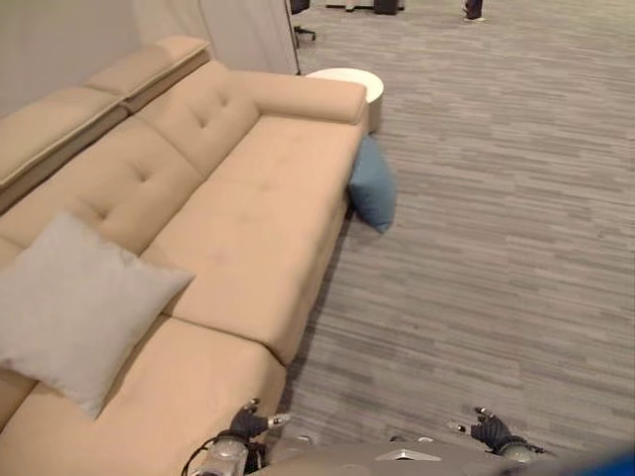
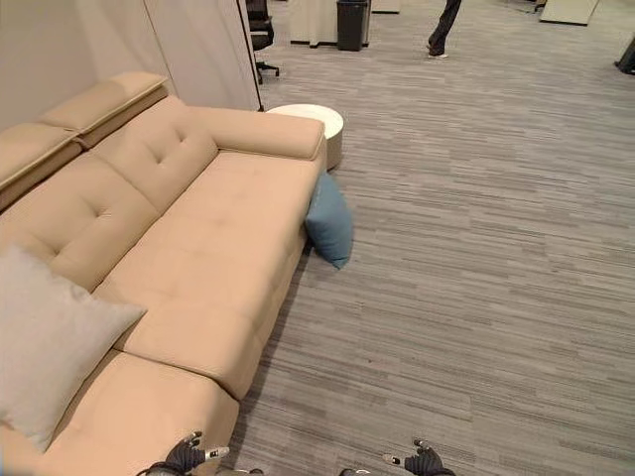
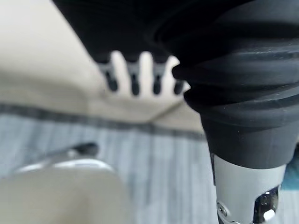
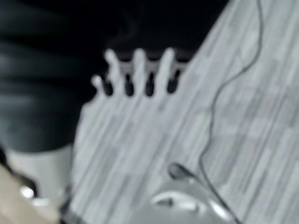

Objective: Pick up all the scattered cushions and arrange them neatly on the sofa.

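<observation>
Remaining: blue cushion [image 1: 373,185] on floor, far ahead of hands | grey cushion [image 1: 74,307] on sofa [image 1: 248,208] | left hand [image 1: 248,424], right hand [image 1: 488,427] open, empty.

An open-plan office lounge or showroom floor is indicated. A wide expanse of grey striped carpet tile [image 2: 476,248] is laid throughout. A long beige tufted sofa [image 2: 189,228] is set against a pale partition panel [image 2: 198,50], with a round white side table [image 2: 313,121] at its far end. A black office chair on castors [image 2: 260,35] and a dark waste bin [image 2: 351,24] are seen beyond, and a person's legs [image 2: 444,28] are visible in the background.
</observation>
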You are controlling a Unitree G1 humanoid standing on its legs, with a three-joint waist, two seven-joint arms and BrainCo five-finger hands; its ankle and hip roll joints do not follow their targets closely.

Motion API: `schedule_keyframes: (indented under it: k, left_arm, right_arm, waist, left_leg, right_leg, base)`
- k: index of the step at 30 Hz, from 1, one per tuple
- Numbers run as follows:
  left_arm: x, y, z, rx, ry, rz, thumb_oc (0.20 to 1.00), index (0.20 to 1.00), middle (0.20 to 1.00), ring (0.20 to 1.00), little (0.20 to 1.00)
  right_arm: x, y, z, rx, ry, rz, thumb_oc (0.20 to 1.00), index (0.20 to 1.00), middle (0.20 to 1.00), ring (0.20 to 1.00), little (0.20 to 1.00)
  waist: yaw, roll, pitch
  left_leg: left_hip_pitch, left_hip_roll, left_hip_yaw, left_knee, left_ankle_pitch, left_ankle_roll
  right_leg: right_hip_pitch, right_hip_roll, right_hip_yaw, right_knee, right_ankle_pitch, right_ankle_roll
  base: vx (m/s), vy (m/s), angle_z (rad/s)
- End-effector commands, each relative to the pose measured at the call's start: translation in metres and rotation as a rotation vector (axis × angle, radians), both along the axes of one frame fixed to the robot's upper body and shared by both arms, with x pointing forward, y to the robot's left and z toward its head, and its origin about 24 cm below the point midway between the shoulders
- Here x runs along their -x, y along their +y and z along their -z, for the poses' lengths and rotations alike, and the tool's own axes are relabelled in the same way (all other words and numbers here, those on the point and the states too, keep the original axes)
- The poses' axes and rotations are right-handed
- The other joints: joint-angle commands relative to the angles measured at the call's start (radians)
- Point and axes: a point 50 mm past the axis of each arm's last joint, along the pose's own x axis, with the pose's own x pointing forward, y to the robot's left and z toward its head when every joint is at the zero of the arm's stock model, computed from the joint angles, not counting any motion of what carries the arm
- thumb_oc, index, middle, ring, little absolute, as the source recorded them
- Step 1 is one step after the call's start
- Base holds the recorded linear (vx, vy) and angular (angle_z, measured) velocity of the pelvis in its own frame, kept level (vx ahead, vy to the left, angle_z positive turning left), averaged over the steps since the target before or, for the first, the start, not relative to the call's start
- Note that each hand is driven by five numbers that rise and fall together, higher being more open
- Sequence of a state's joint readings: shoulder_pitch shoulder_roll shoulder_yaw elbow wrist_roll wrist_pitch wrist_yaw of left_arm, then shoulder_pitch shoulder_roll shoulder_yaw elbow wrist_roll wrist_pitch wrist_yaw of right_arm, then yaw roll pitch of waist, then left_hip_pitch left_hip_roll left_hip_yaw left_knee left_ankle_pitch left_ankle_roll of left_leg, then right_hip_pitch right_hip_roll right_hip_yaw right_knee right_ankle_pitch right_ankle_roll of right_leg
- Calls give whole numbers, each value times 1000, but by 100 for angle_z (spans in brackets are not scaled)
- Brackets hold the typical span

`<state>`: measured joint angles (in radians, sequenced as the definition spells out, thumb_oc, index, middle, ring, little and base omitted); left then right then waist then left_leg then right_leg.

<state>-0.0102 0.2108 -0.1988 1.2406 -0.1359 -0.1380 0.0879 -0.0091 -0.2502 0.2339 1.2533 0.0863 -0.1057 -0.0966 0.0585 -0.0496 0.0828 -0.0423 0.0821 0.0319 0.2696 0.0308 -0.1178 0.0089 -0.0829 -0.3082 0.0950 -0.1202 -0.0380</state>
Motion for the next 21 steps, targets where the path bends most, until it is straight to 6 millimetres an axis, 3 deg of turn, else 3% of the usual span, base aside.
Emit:
schedule_keyframes:
  k: [1, 3, 6, 10, 14, 15, 17, 18, 19, 21]
  left_arm:
    - [-27, -14, -6, 35, -89, 4, 1000, 1000, 1000, 1000, 1000]
    - [-24, -12, -5, 30, -75, 2, 1000, 1000, 1000, 1000, 1000]
    - [-22, -7, -5, 19, -70, -11, 1000, 1000, 1000, 1000, 1000]
    - [-11, -1, -2, 14, -40, -39, 1000, 1000, 1000, 1000, 1000]
    - [-12, 7, -5, -12, -57, -57, 1000, 1000, 1000, 1000, 1000]
    - [-16, 9, -7, -19, -67, -50, 1000, 1000, 1000, 1000, 1000]
    - [-21, 11, -9, -28, -81, -41, 1000, 1000, 1000, 1000, 1000]
    - [-23, 11, -10, -30, -89, -39, 1000, 1000, 1000, 1000, 1000]
    - [-31, 13, -13, -41, -111, -21, 1000, 1000, 1000, 1000, 1000]
    - [-33, 14, -14, -43, -121, -33, 1000, 1000, 1000, 1000, 1000]
  right_arm:
    - [-32, -4, -10, 28, -92, -29, 1000, 1000, 1000, 1000, 1000]
    - [-33, -5, -10, 30, -94, -36, 1000, 1000, 1000, 1000, 1000]
    - [-35, -3, -11, 26, -101, -39, 1000, 1000, 1000, 1000, 1000]
    - [-32, 1, -9, 15, -85, -50, 1000, 1000, 1000, 1000, 1000]
    - [-44, 10, -11, -4, -121, -79, 1000, 1000, 1000, 1000, 1000]
    - [-49, 13, -13, -9, -140, -97, 1000, 1000, 1000, 1000, 1000]
    - [-56, 16, -16, -12, -165, -112, 1000, 1000, 1000, 1000, 1000]
    - [-59, 17, -17, -11, -172, -122, 1000, 1000, 1000, 1000, 1000]
    - [-63, 19, -18, -7, -185, -138, 1000, 1000, 1000, 1000, 1000]
    - [-64, 21, -19, -12, -191, -136, 1000, 1000, 1000, 1000, 1000]
  waist:
    - [9, -33, 61]
    - [8, -41, 59]
    - [32, -49, 71]
    - [45, -45, 49]
    - [66, -37, 72]
    - [65, -30, 78]
    - [69, -32, 74]
    - [70, -31, 74]
    - [63, -38, 75]
    - [53, -38, 76]
  left_leg:
    - [-23, -133, -91, -88, -101, 55]
    - [-64, -139, -71, -121, -67, 58]
    - [-119, -166, -108, -102, -32, 49]
    - [-31, -158, -112, -152, -67, 89]
    - [29, -147, -102, -168, -89, 131]
    - [65, -139, -110, -185, -106, 141]
    - [104, -130, -113, -209, -127, 135]
    - [111, -126, -122, -212, -133, 135]
    - [130, -123, -139, -219, -151, 124]
    - [150, -115, -149, -223, -165, 115]
  right_leg:
    - [74, 23, -2, -157, 121, 149]
    - [89, 32, 15, -160, 111, 155]
    - [102, 51, 66, -140, 86, 150]
    - [92, 40, 82, -35, 58, 161]
    - [-31, -10, 36, 225, 153, 248]
    - [-75, -53, -31, 289, 173, 245]
    - [-89, -90, -82, 194, 162, 217]
    - [-93, -96, -80, 166, 159, 209]
    - [-122, -104, -64, 42, 186, 203]
    - [-135, -101, -52, -34, 212, 209]
  base:
    - [158, -40, -86]
    - [194, -26, -55]
    - [179, -11, -20]
    - [248, 82, -100]
    - [191, 93, -76]
    - [300, 74, -61]
    - [313, -24, -9]
    - [396, -136, -38]
    - [291, -108, -32]
    - [309, -114, -4]
